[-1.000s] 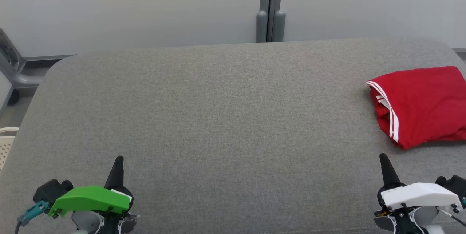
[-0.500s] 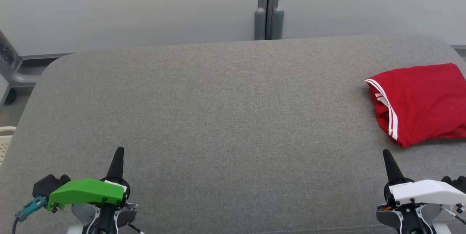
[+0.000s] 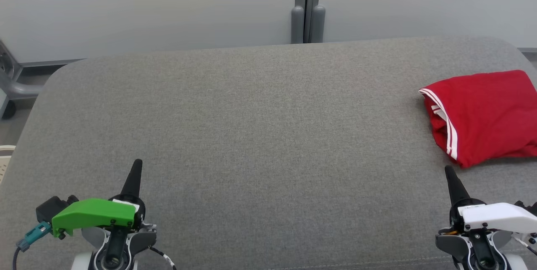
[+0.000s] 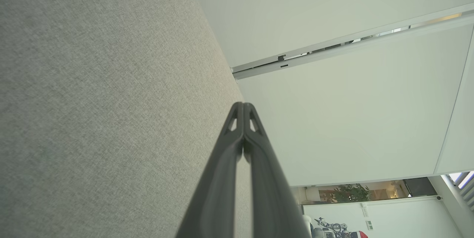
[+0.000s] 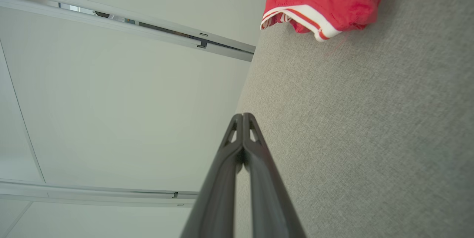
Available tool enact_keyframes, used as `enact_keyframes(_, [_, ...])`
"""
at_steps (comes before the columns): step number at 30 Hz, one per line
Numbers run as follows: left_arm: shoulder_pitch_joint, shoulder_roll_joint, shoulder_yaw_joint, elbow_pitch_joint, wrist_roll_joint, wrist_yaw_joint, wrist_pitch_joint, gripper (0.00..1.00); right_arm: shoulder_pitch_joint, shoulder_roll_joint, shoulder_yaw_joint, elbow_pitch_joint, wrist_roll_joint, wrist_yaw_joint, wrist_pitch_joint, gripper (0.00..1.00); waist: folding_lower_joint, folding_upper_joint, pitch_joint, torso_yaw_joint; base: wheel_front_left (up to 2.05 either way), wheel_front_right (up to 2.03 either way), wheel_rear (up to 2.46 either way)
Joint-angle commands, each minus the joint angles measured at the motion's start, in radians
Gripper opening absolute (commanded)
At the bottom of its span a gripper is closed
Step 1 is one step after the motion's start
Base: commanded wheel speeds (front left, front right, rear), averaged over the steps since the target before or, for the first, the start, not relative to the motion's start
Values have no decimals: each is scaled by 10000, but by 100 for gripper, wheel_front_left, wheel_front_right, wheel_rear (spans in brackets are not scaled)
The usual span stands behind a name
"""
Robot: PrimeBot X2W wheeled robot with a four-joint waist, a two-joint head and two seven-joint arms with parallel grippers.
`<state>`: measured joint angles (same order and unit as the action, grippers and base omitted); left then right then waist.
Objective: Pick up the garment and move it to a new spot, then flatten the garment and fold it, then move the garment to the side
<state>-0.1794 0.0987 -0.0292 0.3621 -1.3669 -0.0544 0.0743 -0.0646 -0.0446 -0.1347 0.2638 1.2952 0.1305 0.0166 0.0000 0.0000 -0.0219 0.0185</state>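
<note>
Your left gripper [image 3: 136, 164] is at the near left corner of the grey cushion [image 3: 268, 127]. Its two dark fingers are pressed together and hold nothing. In the left wrist view the tips meet in a closed point, with bare cushion fabric on one side and a pale wall on the other. A green cover [image 3: 94, 216] sits on that wrist.

Your right gripper [image 3: 449, 171] is at the near right corner of the cushion. Its fingers are also together and empty, and a white cover [image 3: 497, 216] sits on its wrist. Both grippers point toward the cushion's far edge.

The red garment [image 3: 482, 114] lies folded in a loose bundle at the cushion's right edge, with white stripes along the hem that faces the cushion's middle. It runs out of the head view on the right. Its near corner is close to your right fingertips but apart from them, and the right wrist view shows a strip of bare cushion between them.

Beyond the cushion's far edge, a grey post [image 3: 308, 5] stands between two pale wall panels.
</note>
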Motion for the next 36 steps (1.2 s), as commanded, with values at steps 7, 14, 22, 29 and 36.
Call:
enact_keyframes(7, [-423,-118,254,106,-646,-259,205,0,-206,-65,-126,-166,838,3,164,0,0,0,57,-39,0,0,0])
enact_keyframes(14, [-576,-203,397,181,-1056,-380,319,0,-252,-69,-198,-215,1350,3,251,0,0,0,102,-69,0,0,0])
enact_keyframes(22, [-710,-293,522,269,-1431,-494,457,0,-269,-73,-266,-258,1839,4,334,0,0,0,147,-100,0,0,0])
enact_keyframes(29, [-839,-371,637,364,-1825,-612,567,0,-290,-76,-324,-300,2301,4,422,0,0,0,192,-131,0,0,0])
enact_keyframes(36, [-947,-426,766,440,-2160,-714,678,0,-306,-77,-379,-330,2761,4,495,0,0,0,237,-161,0,0,0])
